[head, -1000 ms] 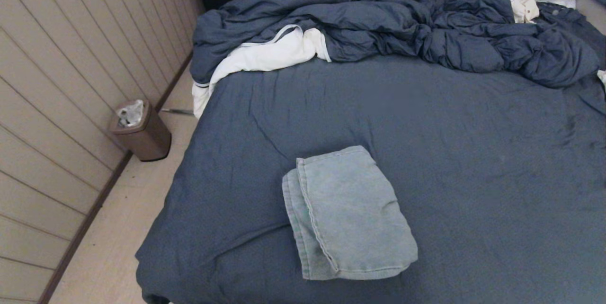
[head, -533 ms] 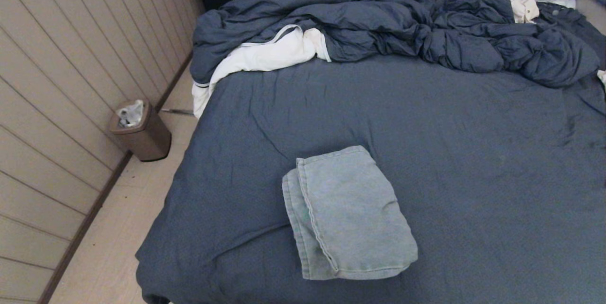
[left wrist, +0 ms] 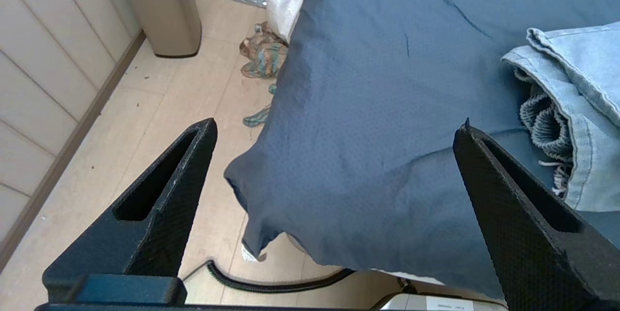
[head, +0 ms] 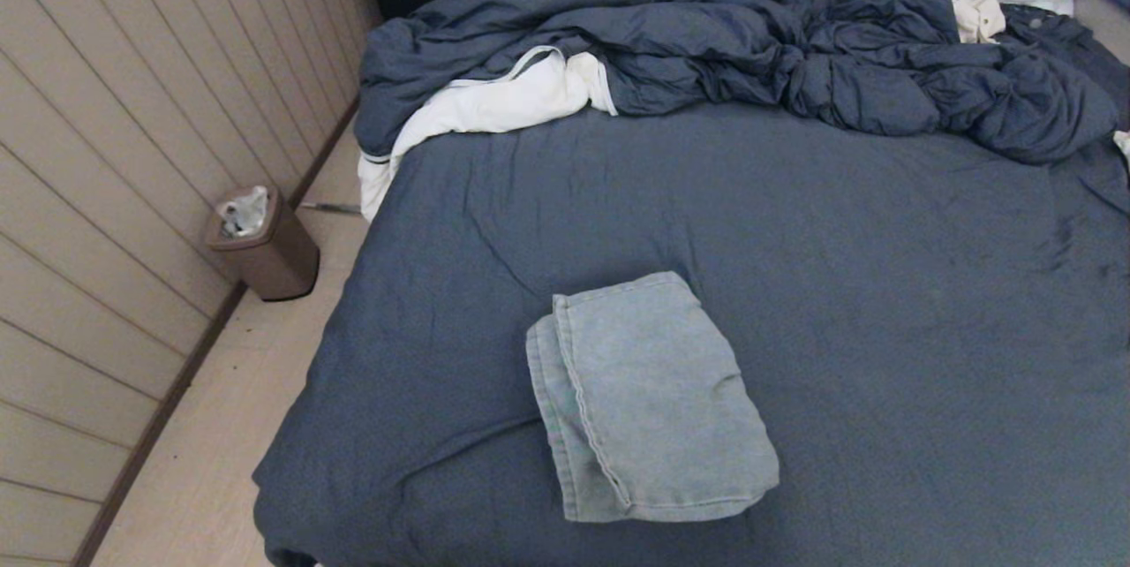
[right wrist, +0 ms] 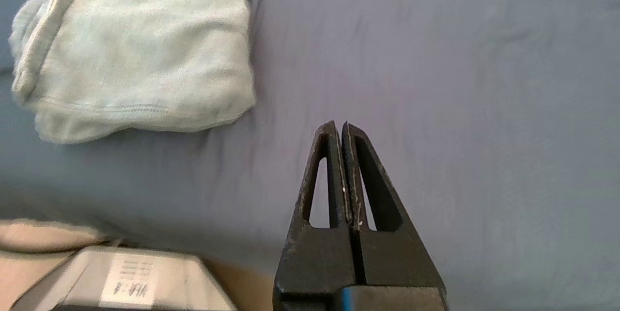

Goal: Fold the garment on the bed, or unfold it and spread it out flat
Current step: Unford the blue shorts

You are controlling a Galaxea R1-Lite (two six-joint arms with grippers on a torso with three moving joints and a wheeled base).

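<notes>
Left gripper [left wrist: 334, 124] spread wide over the bed [left wrist: 378, 107] corner — folded garment [left wrist: 576, 102] beyond, elastic waistband showing. On the floor: tan bin [left wrist: 167, 15], crumpled cloth [left wrist: 261, 54], black cable [left wrist: 276, 282].

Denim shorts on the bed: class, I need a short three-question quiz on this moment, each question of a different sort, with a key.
1. True or false: the shorts lie folded on the bed.
2. Multiple choice: the bulky duvet lies A) on top of the shorts, B) at the far end of the bed, apart from the shorts, C) on the floor.
3. Fill in: the left hand is ____ and the right hand is ____, and neither holds anything.

Key: 1 true; 2 B; 3 open, shut.
</notes>
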